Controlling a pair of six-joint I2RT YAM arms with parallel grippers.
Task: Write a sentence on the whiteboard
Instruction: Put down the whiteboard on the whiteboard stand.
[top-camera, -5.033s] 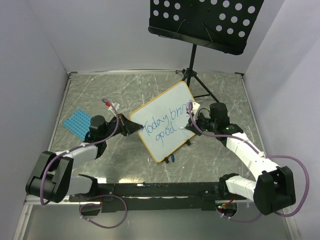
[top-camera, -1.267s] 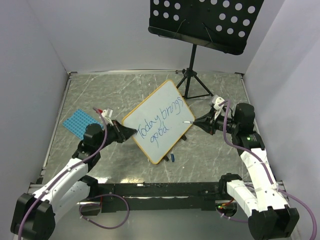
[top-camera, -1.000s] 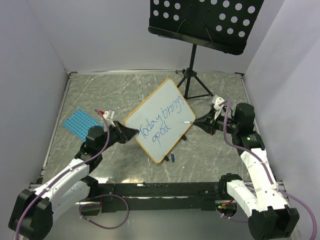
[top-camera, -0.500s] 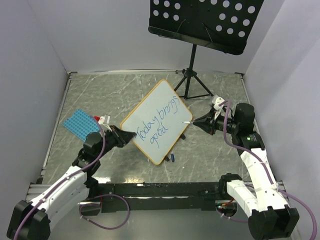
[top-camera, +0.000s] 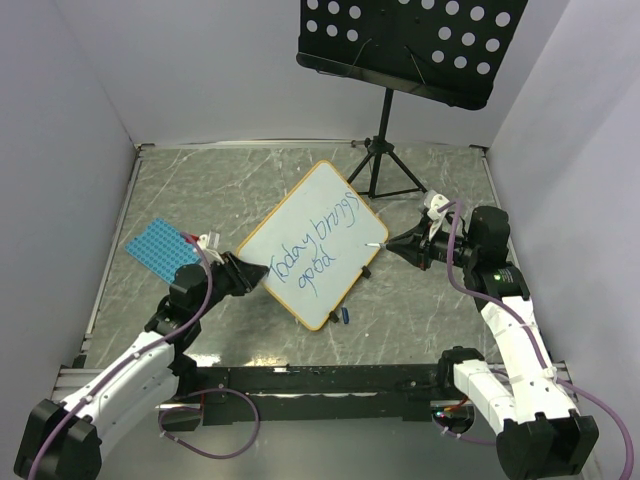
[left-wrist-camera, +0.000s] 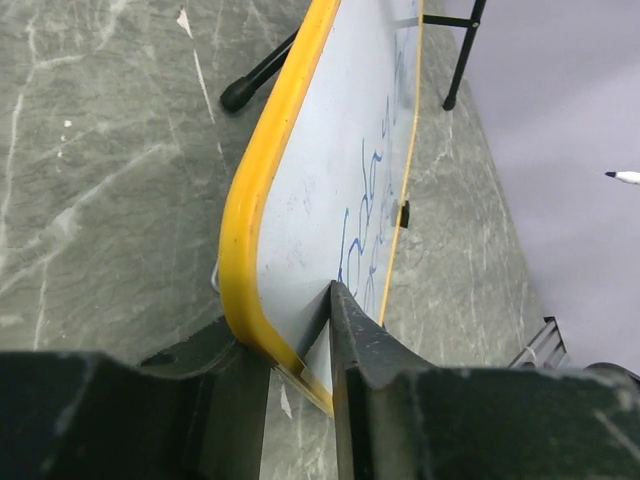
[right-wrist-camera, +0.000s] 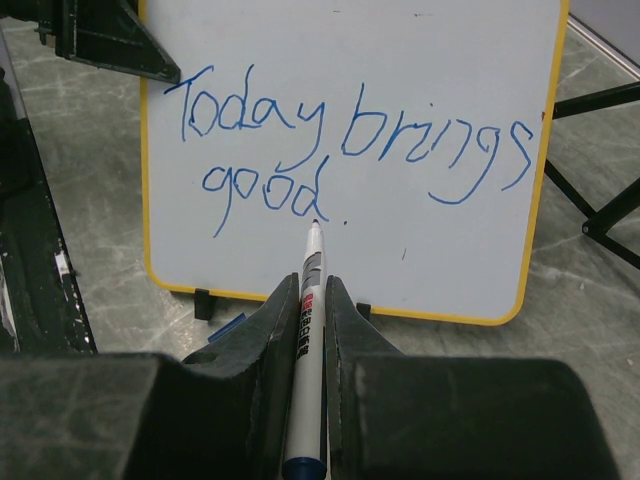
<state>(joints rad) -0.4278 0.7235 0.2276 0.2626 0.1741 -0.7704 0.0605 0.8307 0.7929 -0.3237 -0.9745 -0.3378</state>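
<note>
A: Whiteboard (top-camera: 330, 215)?
B: Upright on the worktop (top-camera: 200, 190). Yellow-framed corner sits between the left fingers (left-wrist-camera: 360, 370), narrow gap, can't tell if clamped.
A: Right fingers (right-wrist-camera: 265, 345)?
B: Closed on a marker (right-wrist-camera: 308, 300), tip ahead of them, short of the board. The sentence (right-wrist-camera: 352, 132): "Today brings good", blue, two lines.

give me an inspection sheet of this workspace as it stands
surface: grey marbled table
job's things: whiteboard propped tilted, sentence "Today brings good" in blue; marker tip off the board
clutter: blue dotted mat at left; small blue item by the board's foot
grippers: left gripper jaws astride the board's edge, grip unclear; right gripper shut on the marker
cables: purple cables along both arms, clear of the board
surroundings: black music stand behind; white walls
</note>
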